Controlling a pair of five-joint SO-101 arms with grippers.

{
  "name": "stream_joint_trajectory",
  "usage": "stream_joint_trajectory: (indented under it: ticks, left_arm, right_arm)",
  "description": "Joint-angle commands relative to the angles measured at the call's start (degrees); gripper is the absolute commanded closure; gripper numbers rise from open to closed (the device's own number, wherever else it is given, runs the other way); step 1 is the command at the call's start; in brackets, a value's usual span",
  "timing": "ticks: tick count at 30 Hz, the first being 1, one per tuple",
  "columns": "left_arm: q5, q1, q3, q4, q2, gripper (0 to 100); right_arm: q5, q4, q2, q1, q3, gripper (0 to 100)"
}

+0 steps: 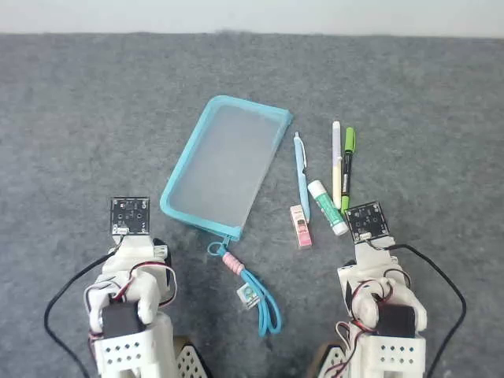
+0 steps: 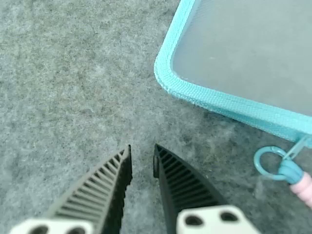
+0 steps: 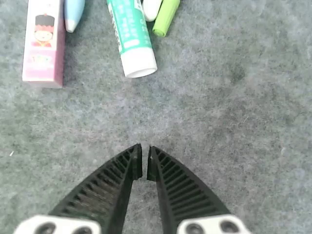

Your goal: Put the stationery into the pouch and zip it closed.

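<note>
A teal-edged translucent pouch [image 1: 224, 169] lies flat mid-table, its corner [image 2: 243, 53] ahead of my left gripper [image 2: 142, 148], which is empty and part open with a narrow gap between the tips. The zip pull ring [image 2: 267, 162] sticks out from the pouch's near corner. To the pouch's right lie a blue pen [image 1: 301, 177], white pen [image 1: 337, 161], green marker [image 1: 347, 165], glue stick [image 1: 327, 206] and pink eraser [image 1: 300, 226]. My right gripper [image 3: 144, 147] hangs shut and empty above the carpet, just short of the glue stick [image 3: 131, 36] and eraser [image 3: 44, 41].
A teal lanyard with a pink bead [image 1: 252, 287] trails from the zip pull toward the front, between the two arms. Grey carpet [image 1: 94, 118] covers the whole table. The left arm [image 1: 130, 216] and right arm [image 1: 368, 222] stand near the front edge.
</note>
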Motion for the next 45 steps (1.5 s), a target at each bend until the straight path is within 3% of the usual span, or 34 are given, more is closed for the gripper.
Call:
stream_joint_trajectory:
  ticks: [1,19,23,29,32,40,45]
  left_arm:
    - [0.7,-0.1,-0.4,0.2,-1.1,93]
    - [0.7,-0.1,-0.4,0.2,-1.1,93]
    - [0.7,-0.1,-0.4,0.2,-1.1,93]
    - [0.7,-0.1,-0.4,0.2,-1.1,93]
    - [0.7,-0.1,-0.4,0.2,-1.1,93]
    - [0.7,-0.1,-0.4,0.2,-1.1,93]
    - [0.7,-0.1,-0.4,0.2,-1.1,93]
  right_arm:
    - [-0.4,0.3,-0.9,0.3,1.2,96.1]
    - [-0.4,0.2,-0.9,-3.9,1.2,95.7]
    - [0.1,-2.5,-0.9,-2.2,1.1,95.7]
    - [18.0,-8.0,-0.9,7.3,-3.1,96.1]
    - [16.1,-8.0,-0.9,9.0,-6.9,96.1]
    - [15.2,-7.6,0.0,3.2,-15.2,96.1]
    - [14.3,-7.1,13.9,-0.4,-27.1,96.1]
